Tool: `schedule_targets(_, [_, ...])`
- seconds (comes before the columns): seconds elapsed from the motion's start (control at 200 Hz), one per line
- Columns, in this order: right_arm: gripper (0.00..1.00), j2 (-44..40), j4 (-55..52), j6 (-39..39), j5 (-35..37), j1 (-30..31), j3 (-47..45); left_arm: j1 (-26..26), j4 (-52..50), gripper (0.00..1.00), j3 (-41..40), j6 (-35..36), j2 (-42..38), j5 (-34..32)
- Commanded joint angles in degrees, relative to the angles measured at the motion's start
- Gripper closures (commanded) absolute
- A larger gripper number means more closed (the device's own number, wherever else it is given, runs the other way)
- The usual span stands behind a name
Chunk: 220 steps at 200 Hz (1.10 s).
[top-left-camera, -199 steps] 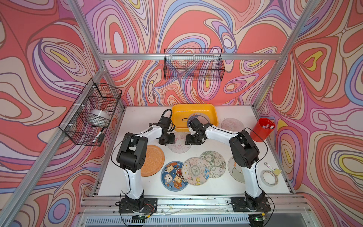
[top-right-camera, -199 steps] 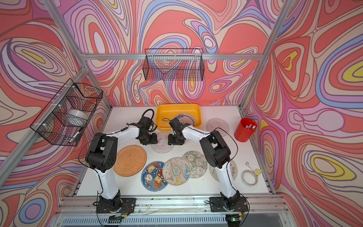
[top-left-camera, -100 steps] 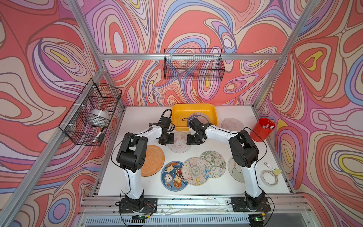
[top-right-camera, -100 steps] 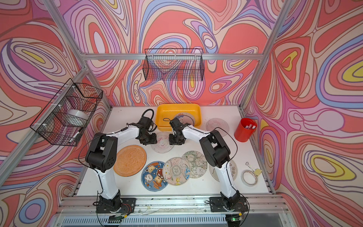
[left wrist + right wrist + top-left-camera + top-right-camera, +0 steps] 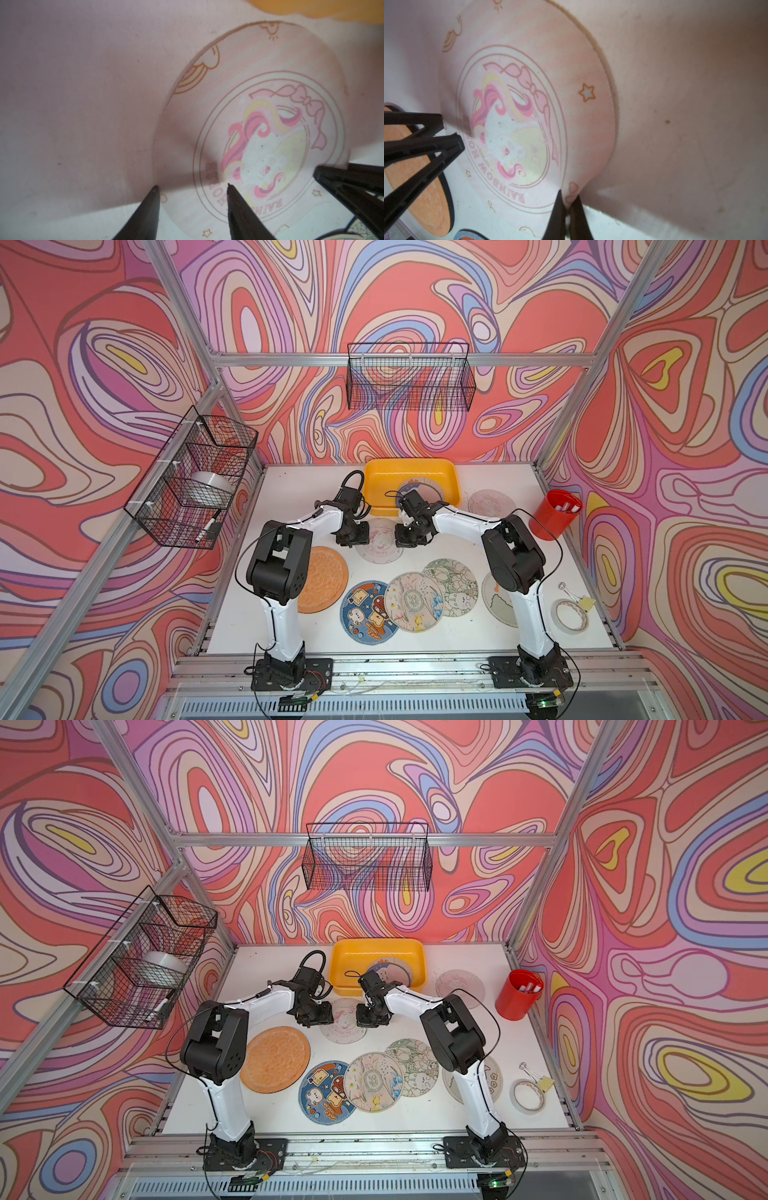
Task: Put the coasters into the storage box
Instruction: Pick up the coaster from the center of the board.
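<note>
Both top views looked down from high above the front edge on the whole tabletop [image 5: 457, 635]. Each wrist camera looked from very near at the same pink coaster [image 5: 270, 124].

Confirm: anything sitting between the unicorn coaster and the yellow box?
Nothing visible does. The unicorn coaster lies just in front of the yellow storage box, only bare table between. The right gripper has its jaws shut on the coaster's edge. One printed coaster already lies near the box's middle; the far left is bare.
</note>
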Motion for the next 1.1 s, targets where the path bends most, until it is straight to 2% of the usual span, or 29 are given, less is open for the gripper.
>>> schedule_targets(0.0, [1.00, -1.9, -0.8, 0.1, -0.5, 0.4, -1.8, -0.3, -2.0, 0.38, -2.4, -0.8, -1.4, 0.9])
schedule_targets(0.285, [1.00, -12.0, -3.2, -0.3, -1.3, 0.8, -4.2, 1.2, -0.4, 0.24, -5.8, -2.9, -7.8, 1.6])
schedule_targets(0.556, [1.00, -16.2, -8.7, -2.7, 0.5, 0.7, 4.4, 1.6, 0.6, 0.16, -7.1, -3.9, -11.0, 2.5])
schedule_targets(0.861, [1.00, -8.6, -16.1, -8.5, 5.1, -0.4, 24.9, 1.6, 2.0, 0.12, -9.5, -5.0, -13.2, 3.3])
schedule_targets(1.097, [1.00, 0.3, -15.6, -10.3, 5.4, -4.3, 36.7, 1.7, 2.0, 0.10, -11.5, -5.3, -15.1, 3.1])
